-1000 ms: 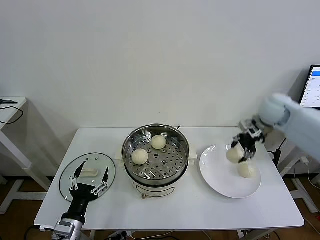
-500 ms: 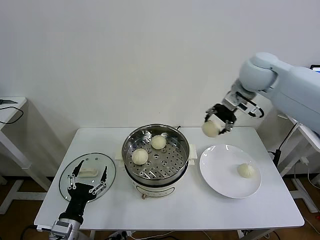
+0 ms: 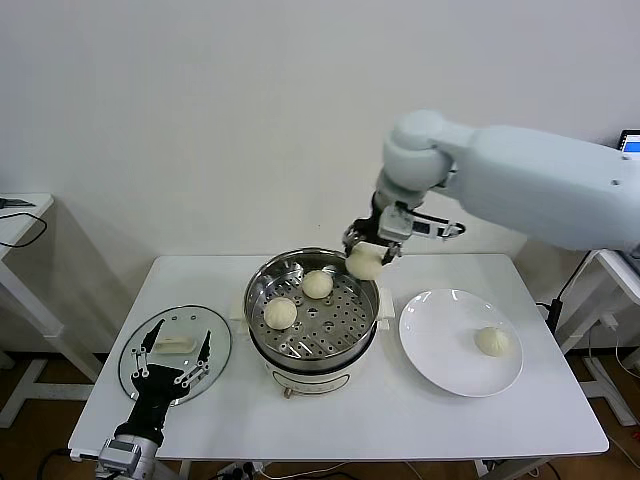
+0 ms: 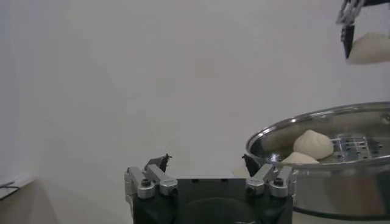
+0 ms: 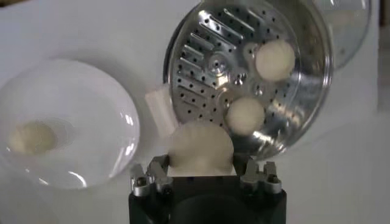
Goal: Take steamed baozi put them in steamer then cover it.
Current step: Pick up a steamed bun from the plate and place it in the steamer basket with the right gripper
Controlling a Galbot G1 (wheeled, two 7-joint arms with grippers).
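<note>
White table (image 3: 330,420) with the steamer (image 3: 312,315) at its centre: a round shiny steel pot, perforated tray inside, white handles at the sides. Inside the steamer, two baozi: one bun (image 3: 281,312) on the tray toward the robot's left, another bun (image 3: 318,284) toward the far side of the tray. Just above the steamer's far right rim, held in the air, a third baozi (image 3: 364,262), clamped between the fingers of the right gripper (image 3: 372,250), which hangs from a large pale arm (image 3: 520,185) reaching in over the table. Seen from the right wrist camera, this held bun (image 5: 200,146) pressed between the two jaws, with the steamer tray (image 5: 244,73) below and beyond it, not yet over the tray's middle.

To the right of the steamer, close beside it, a flat white plate (image 3: 440,365) with the fourth baozi (image 3: 492,341) lying on its right half.

To the left of the steamer, flat on the table, the cover (image 3: 172,352): clear glass lid, metal rim, white rectangular handle (image 3: 172,345) at its centre. High above the near edge of the cover, the left gripper (image 3: 170,372), fingers spread wide apart, holding nothing, pointing level toward the back wall. From the left wrist camera, the same spread fingers (image 4: 152,176) low, with the steamer's rim (image 4: 317,122) and two buns visible beyond.
</note>
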